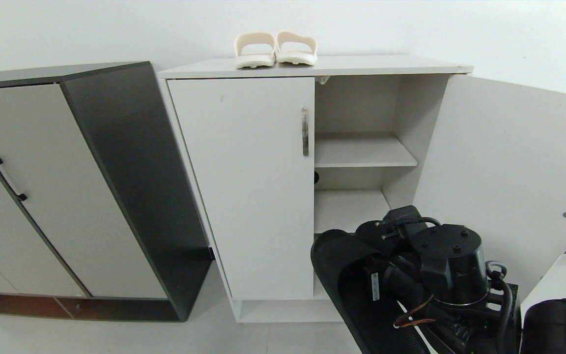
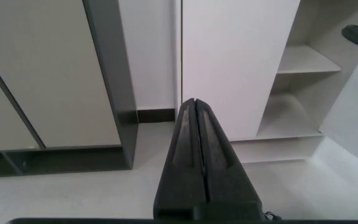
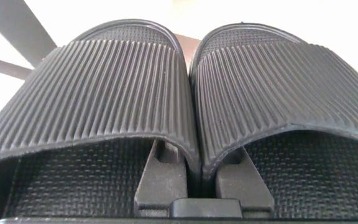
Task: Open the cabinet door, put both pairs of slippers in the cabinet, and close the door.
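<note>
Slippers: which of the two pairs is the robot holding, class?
The black pair, clamped in the right gripper before the open white cabinet; the cream pair lies untouched on the cabinet top.

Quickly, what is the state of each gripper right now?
Left gripper: closed, empty.
Right gripper: closed on the pair of black slippers.

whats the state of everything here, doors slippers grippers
right cabinet door: open
left cabinet door: closed
grey cabinet door: closed
black slippers: held as a pair in right gripper
cream slippers: on the cabinet top, not stowed
left gripper: shut, empty
</note>
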You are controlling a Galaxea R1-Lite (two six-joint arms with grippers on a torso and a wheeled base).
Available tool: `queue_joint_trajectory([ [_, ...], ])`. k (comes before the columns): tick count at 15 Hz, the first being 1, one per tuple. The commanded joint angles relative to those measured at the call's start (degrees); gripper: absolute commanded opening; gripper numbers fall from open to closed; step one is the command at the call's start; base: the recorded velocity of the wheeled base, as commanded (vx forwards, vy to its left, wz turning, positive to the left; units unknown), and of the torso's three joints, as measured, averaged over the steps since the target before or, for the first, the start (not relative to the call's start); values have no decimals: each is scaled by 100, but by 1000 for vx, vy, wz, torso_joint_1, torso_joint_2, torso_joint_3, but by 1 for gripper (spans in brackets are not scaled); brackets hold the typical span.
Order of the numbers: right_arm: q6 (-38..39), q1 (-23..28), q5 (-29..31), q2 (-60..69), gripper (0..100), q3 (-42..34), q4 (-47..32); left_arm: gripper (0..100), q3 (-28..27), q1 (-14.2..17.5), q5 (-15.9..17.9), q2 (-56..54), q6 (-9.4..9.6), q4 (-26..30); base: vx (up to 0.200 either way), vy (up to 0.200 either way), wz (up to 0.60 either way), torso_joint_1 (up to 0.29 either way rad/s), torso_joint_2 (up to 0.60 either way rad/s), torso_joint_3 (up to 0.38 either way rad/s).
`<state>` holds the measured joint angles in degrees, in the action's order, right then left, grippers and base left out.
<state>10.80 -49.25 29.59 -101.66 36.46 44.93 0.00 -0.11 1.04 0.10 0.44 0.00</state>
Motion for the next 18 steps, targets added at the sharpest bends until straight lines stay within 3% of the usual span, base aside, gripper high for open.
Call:
queue_joint_trajectory([
  [1,1,-23,3,-21,0,36,-2,0,0,2,11,-1,9,9,0,0,0,0,0,0],
  [7,19,-102,12,-109,0,80,-2,0,0,2,11,-1,9,0,0,-200,0,5,1,2],
  [10,98,-261,12,-434,0,326,24,0,0,2,11,8,9,0,0,0,0,0,0,0],
  [12,396,-331,416,-917,0,748,24,0,0,2,11,8,9,0,0,0,0,0,0,0],
  [18,634,-85,733,-1761,0,1320,24,0,0,2,11,-1,18,0,0,0,0,0,0,0],
])
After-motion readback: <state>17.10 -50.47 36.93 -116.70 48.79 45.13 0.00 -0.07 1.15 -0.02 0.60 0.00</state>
